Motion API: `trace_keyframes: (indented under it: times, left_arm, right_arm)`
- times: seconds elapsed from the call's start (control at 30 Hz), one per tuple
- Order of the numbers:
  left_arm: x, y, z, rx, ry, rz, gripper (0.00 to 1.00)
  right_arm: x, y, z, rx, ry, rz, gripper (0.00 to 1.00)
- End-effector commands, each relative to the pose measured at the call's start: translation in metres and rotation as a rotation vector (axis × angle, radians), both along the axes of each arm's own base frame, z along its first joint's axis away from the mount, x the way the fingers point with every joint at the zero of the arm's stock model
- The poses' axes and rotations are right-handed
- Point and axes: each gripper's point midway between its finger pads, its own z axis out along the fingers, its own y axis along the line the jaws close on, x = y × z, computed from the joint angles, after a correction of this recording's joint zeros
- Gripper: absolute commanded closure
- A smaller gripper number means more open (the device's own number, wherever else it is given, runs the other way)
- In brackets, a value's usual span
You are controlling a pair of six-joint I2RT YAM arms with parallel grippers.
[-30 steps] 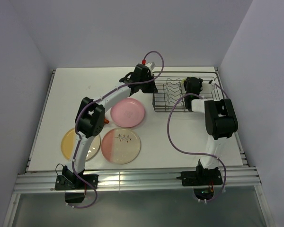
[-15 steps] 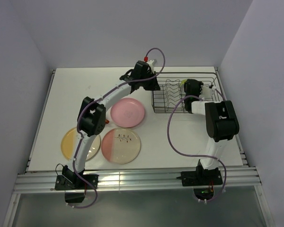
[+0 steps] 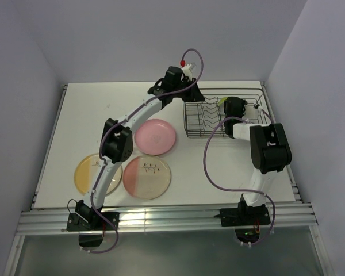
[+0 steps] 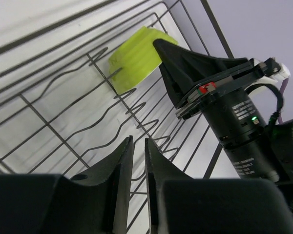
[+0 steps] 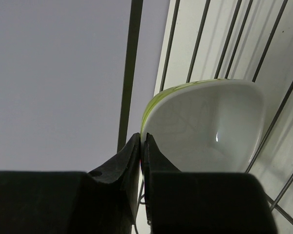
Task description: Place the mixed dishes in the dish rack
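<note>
The dish rack [image 3: 202,118], a rectangular basket of thin dark wire with a row of wavy upright dividers, stands at the far right of the table [image 3: 86,109]. Inside it, near the far rim, the lime-green bowl [image 4: 136,58], green outside and white inside, is tipped on its side, its rim pinched by the right gripper [image 5: 142,141]. Three plates lie flat left of the rack: the plain pink plate [image 3: 154,137] nearest it, the pink-and-cream plate [image 3: 146,177] with a leaf sprig nearer the front, and the yellow-and-cream plate [image 3: 86,175] beside that, partly hidden.
</note>
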Motion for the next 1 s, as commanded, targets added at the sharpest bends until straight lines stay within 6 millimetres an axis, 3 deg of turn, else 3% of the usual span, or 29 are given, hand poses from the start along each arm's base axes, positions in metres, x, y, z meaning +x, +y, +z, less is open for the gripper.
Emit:
trace_keyframes:
  times: [0.0,0.17,0.67,0.97]
  left_arm:
    - [-0.009,-0.020,0.014,-0.093,-0.006,-0.085,0.77]
    - [-0.011,-0.030,0.001,-0.116,0.019,-0.096,0.74]
    - [-0.011,-0.021,-0.009,-0.066,0.019,-0.071,0.72]
    - [-0.012,-0.018,-0.013,-0.050,0.022,-0.075,0.71]
  right_arm:
    - [-0.040,0.010,-0.073,-0.031,0.289,0.048,0.92]
    - [-0.042,0.014,-0.073,-0.049,0.314,0.069,0.89]
    - [-0.049,0.021,-0.070,-0.139,0.469,0.080,0.55]
    - [-0.059,0.029,-0.071,-0.089,0.552,0.104,0.56]
